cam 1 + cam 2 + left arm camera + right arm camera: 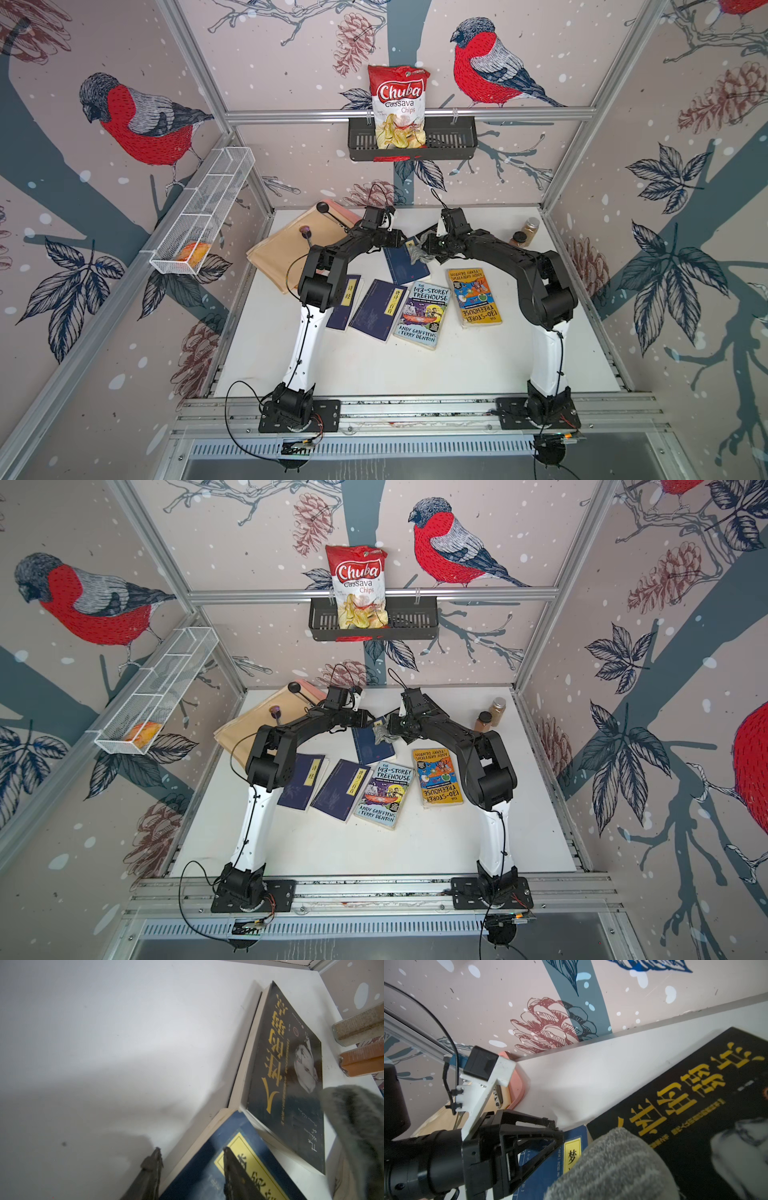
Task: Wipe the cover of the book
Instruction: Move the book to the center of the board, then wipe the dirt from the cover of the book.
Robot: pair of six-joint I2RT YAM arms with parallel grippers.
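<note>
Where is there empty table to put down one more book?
Widest bare patch: front table, between the 143-Storey Treehouse book and the front rail. Smaller: back edge beside the spice jars. Crowded: middle, around the gray cloth.

Readable text only:
- chips bag (399, 108) in the back-wall basket (457, 143): "Chuba Cassava Chips".
- Paperback (423, 314), middle of the worktop (457, 365): "THE 143-STOREY TREEHOUSE", "ANDY GRIFFITHS & TERRY DENTON".
- Yellow paperback (473, 297), just beside it toward the right edge, print upside down: "THE 130-STOREY TREEHOUSE", same authors.
- Navy book (376, 309) and second navy book (345, 305), toward the left edge: yellow strips of Chinese characters, too small to be sure.
- Blue book (548, 1169), nearer the back edge: yellow label starts "梦", "沈括" printed beside it.
- Black book (291, 1076), just beside it: gold title "人性的弱点", cursive line starting "The".
</note>
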